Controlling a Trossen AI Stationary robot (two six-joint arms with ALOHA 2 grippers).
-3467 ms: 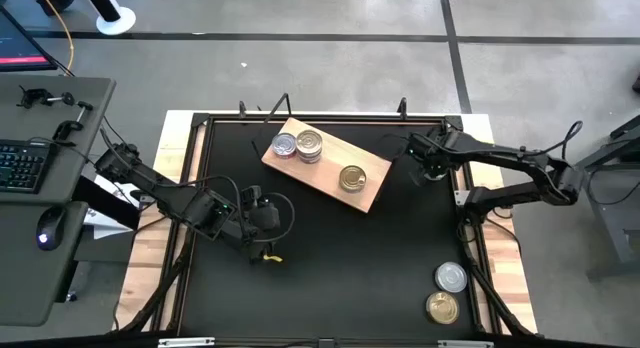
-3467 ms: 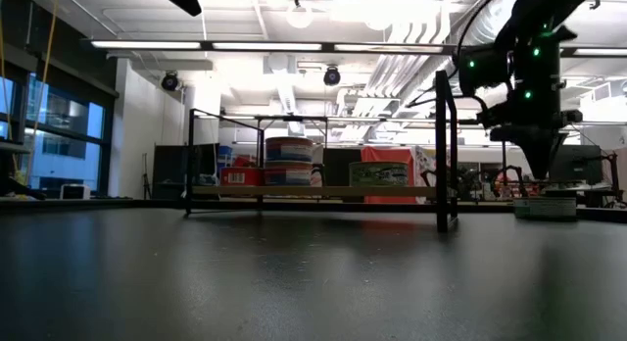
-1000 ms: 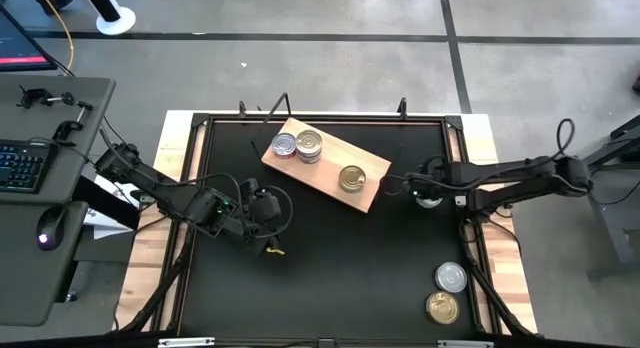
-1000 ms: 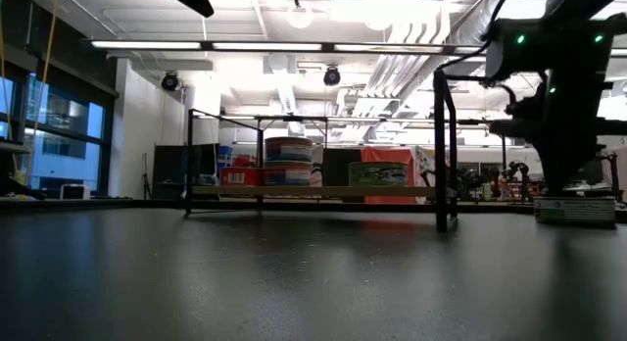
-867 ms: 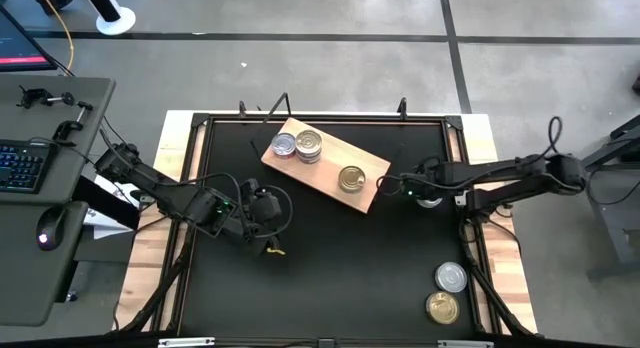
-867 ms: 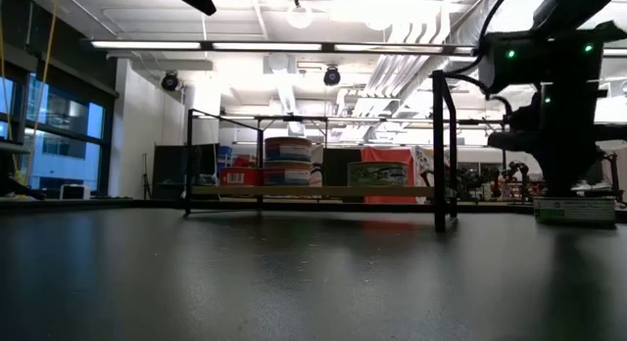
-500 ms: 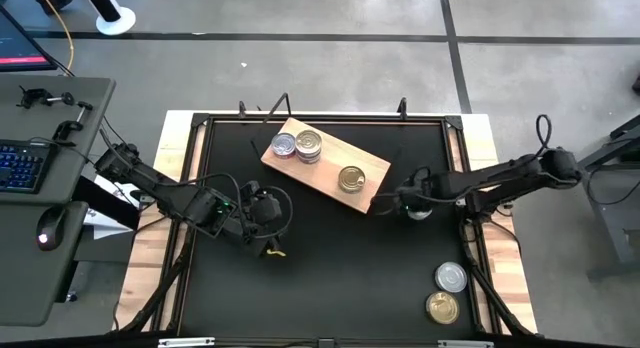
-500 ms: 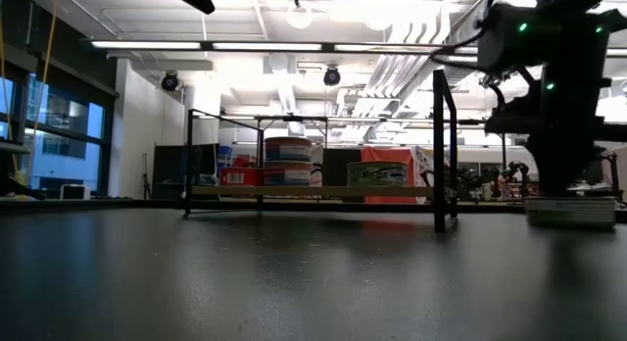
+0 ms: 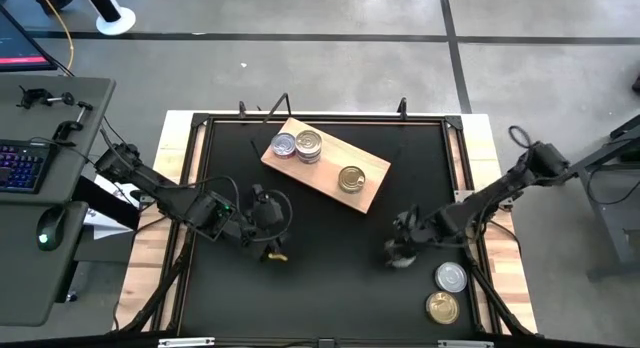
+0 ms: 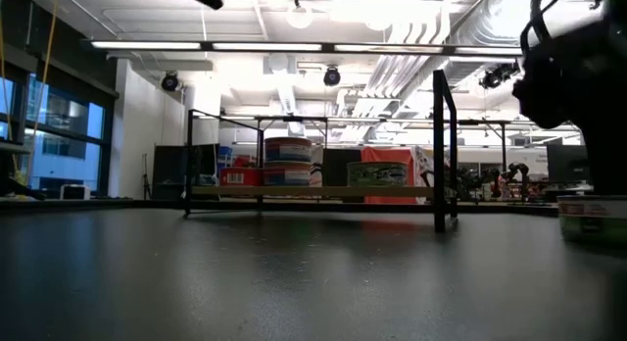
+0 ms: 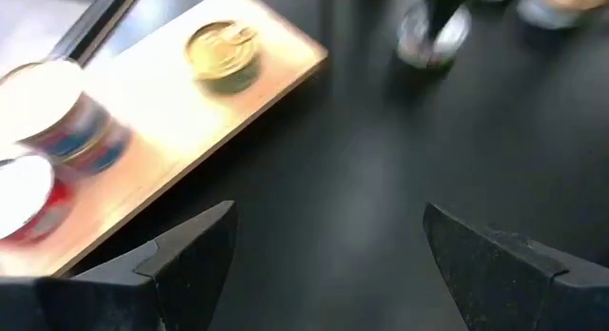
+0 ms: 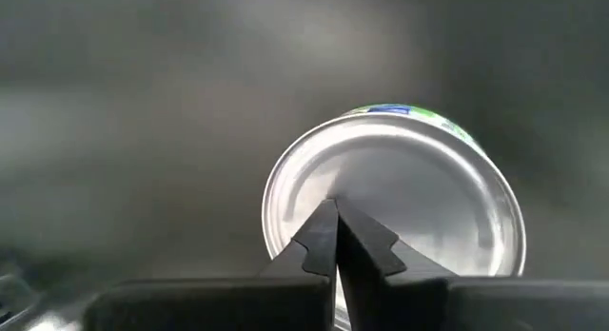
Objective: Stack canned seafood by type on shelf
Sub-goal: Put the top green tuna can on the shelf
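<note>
Currently, status by item:

Shelf (image 9: pixel 326 164): lies slanted near the far edge of the tabletop (image 9: pixel 320 288), toward its middle.
Done: four tins on the shelf. A silver-lid tin (image 9: pixel 284 145) and a taller tin stack (image 9: pixel 309 144) sit side by side at its far-left end; a gold-lid tin (image 9: pixel 352 178) sits alone near its right end.
Left: three tins off the shelf. A silver-lid tin (image 9: pixel 450 278) and a gold-lid tin (image 9: pixel 441 307) wait at the near-right corner. A third tin (image 12: pixel 395 203), silver-lidded, is being moved across the tabletop right of centre.
Right end effector (image 9: pixel 402 250): fingers pressed together, tips over the third tin's lid, moving the tin along.
Left end effector (image 9: pixel 262 216): fingers spread wide, empty, low over the tabletop's left half, aimed toward the shelf.
Progress: judged about half complete; sorting by lid type remains.
Obstructions: none between the third tin and the shelf; a frame of black posts (image 10: pixel 440 150) borders the tabletop.
</note>
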